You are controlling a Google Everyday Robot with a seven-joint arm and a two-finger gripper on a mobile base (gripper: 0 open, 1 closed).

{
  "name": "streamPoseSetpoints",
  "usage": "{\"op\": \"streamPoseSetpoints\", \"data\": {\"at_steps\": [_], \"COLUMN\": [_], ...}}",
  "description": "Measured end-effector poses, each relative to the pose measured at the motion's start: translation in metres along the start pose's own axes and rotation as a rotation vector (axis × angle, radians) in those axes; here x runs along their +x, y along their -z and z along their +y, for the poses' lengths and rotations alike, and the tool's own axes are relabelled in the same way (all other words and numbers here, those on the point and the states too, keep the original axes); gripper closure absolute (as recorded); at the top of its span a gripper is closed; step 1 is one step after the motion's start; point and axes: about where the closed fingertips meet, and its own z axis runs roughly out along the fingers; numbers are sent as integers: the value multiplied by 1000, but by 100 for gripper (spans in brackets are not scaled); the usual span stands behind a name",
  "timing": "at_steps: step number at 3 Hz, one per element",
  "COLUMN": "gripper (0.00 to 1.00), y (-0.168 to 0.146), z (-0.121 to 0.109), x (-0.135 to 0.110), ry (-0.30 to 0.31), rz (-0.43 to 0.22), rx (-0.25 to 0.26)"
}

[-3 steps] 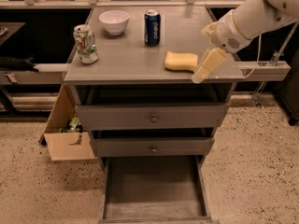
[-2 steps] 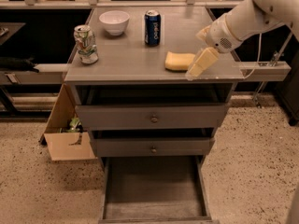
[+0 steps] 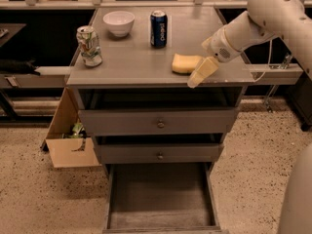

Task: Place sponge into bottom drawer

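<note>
— Speckled floor (image 3: 253, 174) comes nearest, with the bottom drawer (image 3: 158, 194) standing open over it, its worn base showing

— Anything beside it?

— A box (image 3: 68, 150) sits on the floor to the left, open at the top. Above the bottom drawer, two upper drawers (image 3: 126, 122) are closed, each with a small round knob (image 3: 160, 124)

— And the sponge?

— The sponge (image 3: 184, 63) lies flat on the grey top (image 3: 131, 67), near the front right edge

— Where is the gripper?

— The gripper (image 3: 197, 77) is just right of the sponge, at its front corner. It angles down and to the left from a white arm (image 3: 263, 13) that runs off to the upper right. I cannot tell whether it touches the sponge, but it is spread

— Farther back?

— A dented can (image 3: 89, 45) stands at the left edge. Behind it, a white bowl (image 3: 119, 22) and a blue can (image 3: 158, 29) stand side by side at the back, well apart from the sponge
</note>
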Motion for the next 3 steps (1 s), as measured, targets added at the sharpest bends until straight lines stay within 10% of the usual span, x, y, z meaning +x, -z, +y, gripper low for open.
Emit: {"op": "streamPoseSetpoints", "data": {"at_steps": [1, 3], "gripper": [0, 41], "y": [-11, -18], "z": [-7, -13], "x": [2, -2], "ry": [-21, -42], "rz": [12, 0], "rx": [12, 4]}}
